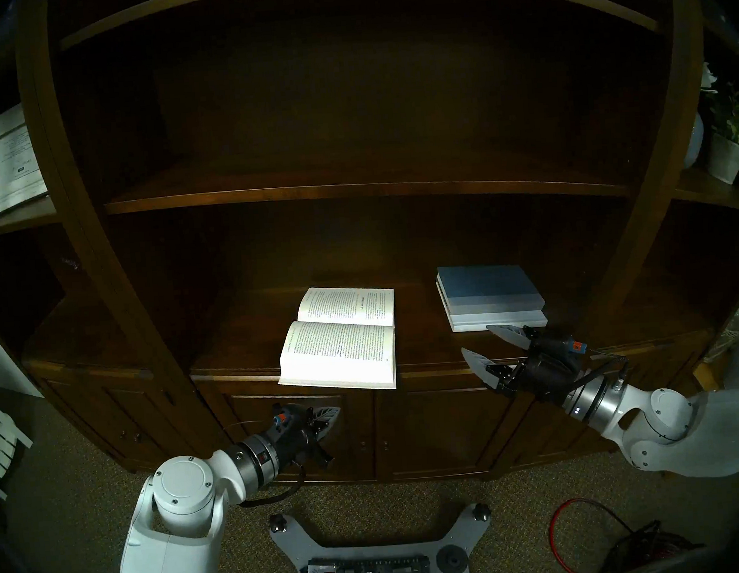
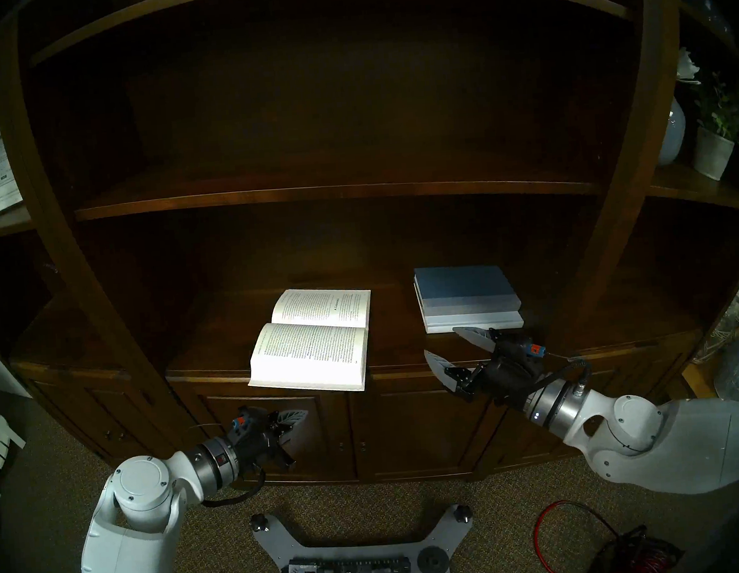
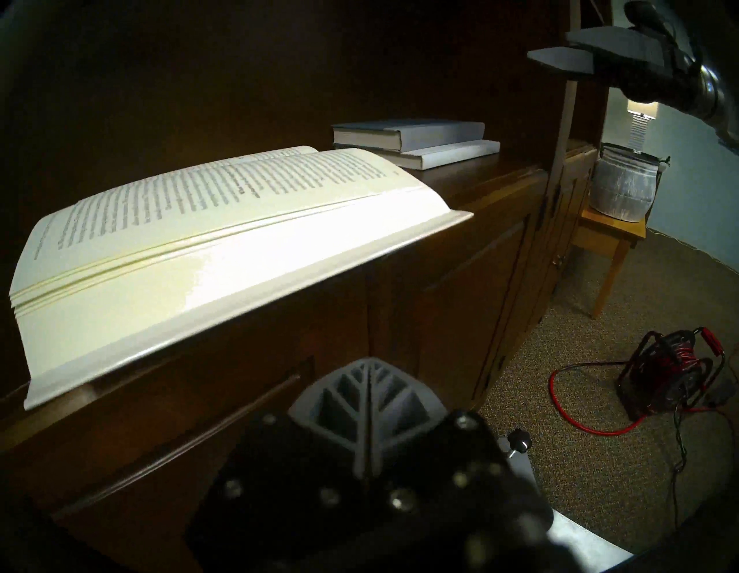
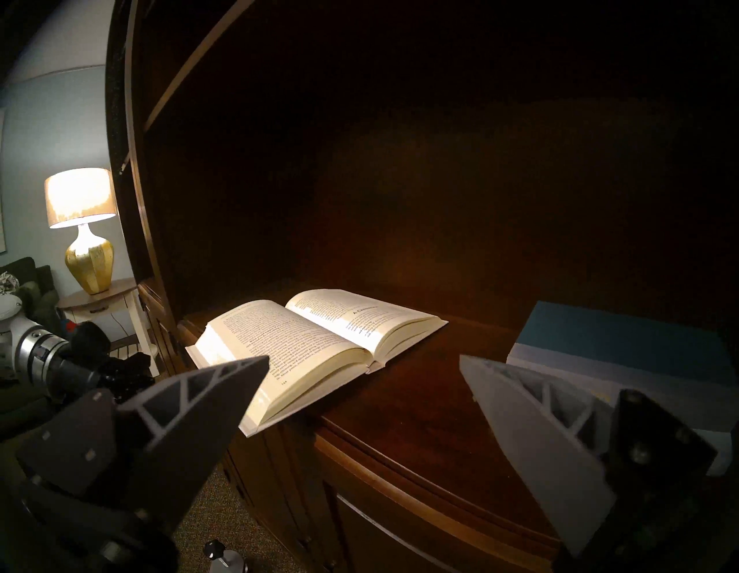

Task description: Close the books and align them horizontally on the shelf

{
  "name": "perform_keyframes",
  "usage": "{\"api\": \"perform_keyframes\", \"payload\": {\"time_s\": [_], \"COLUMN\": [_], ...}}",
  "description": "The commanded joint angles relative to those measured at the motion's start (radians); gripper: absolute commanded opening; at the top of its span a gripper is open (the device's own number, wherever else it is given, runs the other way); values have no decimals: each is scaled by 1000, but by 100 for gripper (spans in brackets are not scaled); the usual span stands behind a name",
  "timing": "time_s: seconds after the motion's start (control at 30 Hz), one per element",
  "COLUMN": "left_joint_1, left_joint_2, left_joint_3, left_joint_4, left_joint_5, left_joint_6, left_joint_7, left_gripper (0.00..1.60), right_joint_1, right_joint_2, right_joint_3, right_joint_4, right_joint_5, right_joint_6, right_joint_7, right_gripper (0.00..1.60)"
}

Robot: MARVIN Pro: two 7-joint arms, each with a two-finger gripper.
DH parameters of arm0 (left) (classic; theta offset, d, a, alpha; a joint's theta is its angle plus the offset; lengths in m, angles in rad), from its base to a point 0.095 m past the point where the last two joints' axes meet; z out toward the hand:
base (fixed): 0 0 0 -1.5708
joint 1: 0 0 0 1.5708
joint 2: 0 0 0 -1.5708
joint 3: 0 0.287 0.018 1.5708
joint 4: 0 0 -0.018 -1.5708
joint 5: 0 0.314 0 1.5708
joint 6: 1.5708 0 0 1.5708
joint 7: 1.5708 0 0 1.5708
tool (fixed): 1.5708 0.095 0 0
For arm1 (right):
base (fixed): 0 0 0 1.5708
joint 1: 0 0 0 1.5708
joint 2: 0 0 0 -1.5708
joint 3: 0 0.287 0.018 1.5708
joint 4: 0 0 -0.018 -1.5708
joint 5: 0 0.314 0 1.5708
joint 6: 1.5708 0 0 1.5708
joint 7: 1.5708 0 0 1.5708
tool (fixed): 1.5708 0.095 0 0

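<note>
An open white book [image 1: 341, 338] [image 2: 314, 340] [image 3: 220, 224] [image 4: 316, 344] lies pages up on the middle of the dark wood shelf [image 1: 240, 332] [image 4: 420, 400]. Its near edge overhangs the front and its cover is hidden. At the right, a closed blue hardcover [image 1: 485, 286] [image 2: 461, 286] [image 3: 408, 130] [image 4: 624, 340] lies on a closed white book [image 1: 496, 319] [image 3: 452, 154]. My right gripper [image 1: 476, 338] [image 2: 440, 340] [image 4: 364, 358] is open and empty, just in front of that stack. My left gripper [image 1: 331, 415] [image 2: 298, 415] [image 3: 368, 384] is shut and empty, below the open book, before the cabinet door.
A thinner shelf board [image 1: 352, 191] runs above the ledge. Bookcase uprights flank the bay. A red cable reel [image 1: 639, 553] [image 3: 680, 376] lies on the carpet at right, and my base plate [image 1: 369, 554] is below. A grey pot [image 3: 624, 188] stands on a side table, and a lit lamp [image 4: 82, 200] at left.
</note>
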Motion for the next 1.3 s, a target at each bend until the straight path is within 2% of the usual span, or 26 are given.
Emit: {"api": "perform_keyframes", "payload": {"time_s": [0.0,0.13,0.2,0.4,0.63,0.8,1.1,1.27], "left_joint_1": [-117,-146,-179,-218,-266,-266,-221,-214], "left_joint_2": [-25,-33,-41,-62,-88,-103,-116,-121], "left_joint_3": [31,38,43,41,25,11,-18,-31], "left_joint_4": [28,55,83,112,137,138,44,23], "left_joint_5": [21,41,55,63,65,54,17,4], "left_joint_6": [41,69,89,114,139,147,135,127], "left_joint_7": [43,76,99,139,184,184,153,143], "left_gripper": [0,0,0,0,0,0,0,0], "right_joint_1": [-9,-22,-32,-49,-71,-84,-105,-115], "right_joint_2": [6,6,7,7,7,7,7,7], "right_joint_3": [22,25,26,31,46,59,81,92], "right_joint_4": [9,24,36,54,72,80,89,93], "right_joint_5": [1,4,8,19,48,71,109,128], "right_joint_6": [-119,-163,-209,-264,-273,-273,-273,-273], "right_joint_7": [54,86,111,152,210,249,305,331], "right_gripper": [160,160,160,160,160,160,160,160]}}
